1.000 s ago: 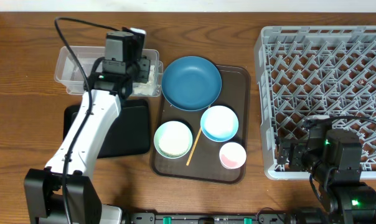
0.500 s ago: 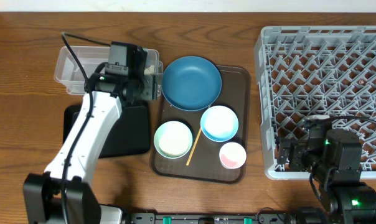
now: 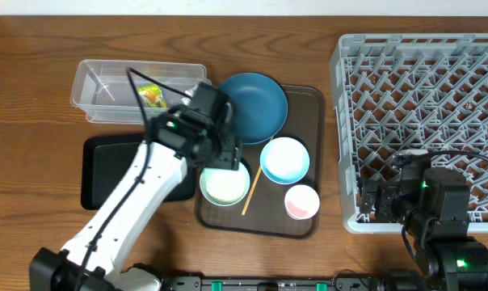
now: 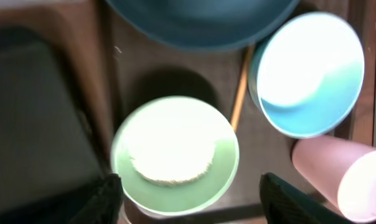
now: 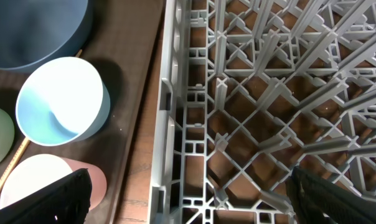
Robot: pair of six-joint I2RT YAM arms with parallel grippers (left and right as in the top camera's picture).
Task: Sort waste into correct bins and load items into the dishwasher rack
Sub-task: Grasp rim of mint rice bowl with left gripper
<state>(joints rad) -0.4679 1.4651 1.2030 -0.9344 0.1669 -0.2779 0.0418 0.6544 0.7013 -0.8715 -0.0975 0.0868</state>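
**Inspector A:** Left gripper, condition?

**Inspector B:** We record the left gripper (image 4: pixel 191 186) spread wide and empty, hanging above the pale mint bowl (image 4: pixel 220 182). We cannot confirm contact. A flat cake of rice (image 4: pixel 169 155) lies in that bowl.

**Inspector A:** Position of the bowl?

**Inspector B:** At 7 o'clock on the brown tray (image 3: pixel 309 101), with the chopstick (image 3: pixel 252 194) just beside it at 3 o'clock.

**Inspector A:** Right gripper?

**Inspector B:** We note the right gripper (image 5: pixel 189 183) fully spread and holding nothing, above the 7 o'clock corner of the dishwasher rack (image 3: pixel 422 81).

**Inspector A:** Waste?

**Inspector B:** The snack wrapper (image 3: pixel 153 97) lies in the clear tub (image 3: pixel 94 81), at 10 o'clock on the table (image 3: pixel 34 121).
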